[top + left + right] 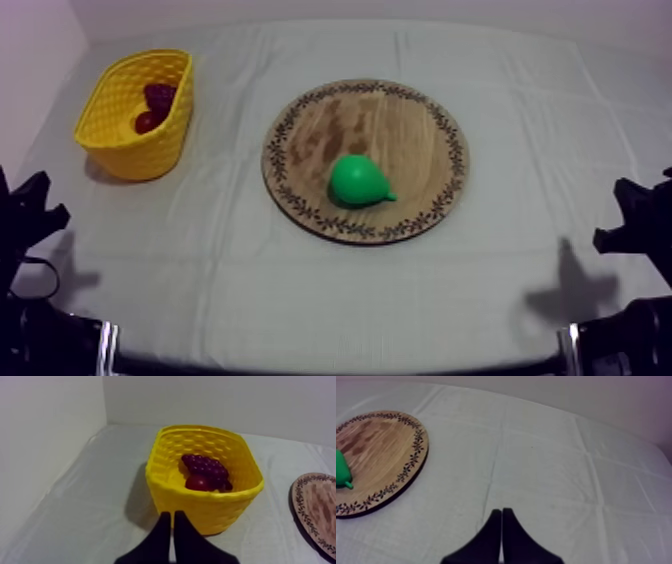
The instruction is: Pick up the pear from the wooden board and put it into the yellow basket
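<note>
we are listing one pear (358,181), green, lying on its side on the wooden board (400,115), on the half nearer the front edge, its stem end pointing toward our right side. the board is sitting near the middle of the table (300,290), which is wearing a grey-white cover. we are counting one yellow basket (118,118), standing upright at our left and well apart from the board. it is holding a bunch of grapes (160,95) and a small red fruit (146,122), the two touching. our left gripper (172,514) is hanging just in front of the basket, facing its near wall, its two black fingers (161,532) lying together as a narrow wedge and gripping nothing. our right gripper (501,510) is hovering over bare table beside the board, its fingers likewise pressed together with nothing between them. both grippers are held well above the table at their own sides, well apart from the pear.
</note>
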`<action>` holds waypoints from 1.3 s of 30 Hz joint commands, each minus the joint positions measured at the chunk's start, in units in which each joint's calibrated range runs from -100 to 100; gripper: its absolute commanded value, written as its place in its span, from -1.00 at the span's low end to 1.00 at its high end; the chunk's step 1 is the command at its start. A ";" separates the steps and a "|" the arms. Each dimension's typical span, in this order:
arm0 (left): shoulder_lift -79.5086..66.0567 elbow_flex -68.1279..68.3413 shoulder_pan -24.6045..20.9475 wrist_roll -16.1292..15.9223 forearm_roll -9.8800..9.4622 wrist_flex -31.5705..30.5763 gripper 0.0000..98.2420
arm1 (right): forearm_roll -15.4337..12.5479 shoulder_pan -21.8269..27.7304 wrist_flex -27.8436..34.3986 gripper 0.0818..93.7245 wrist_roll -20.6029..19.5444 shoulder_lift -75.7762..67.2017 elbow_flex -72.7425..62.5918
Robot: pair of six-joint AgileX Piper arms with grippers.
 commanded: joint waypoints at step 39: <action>31.13 -35.51 8.61 -0.15 -3.63 5.71 -1.00 | 0.02 0.01 0.01 -0.99 0.01 -0.05 0.05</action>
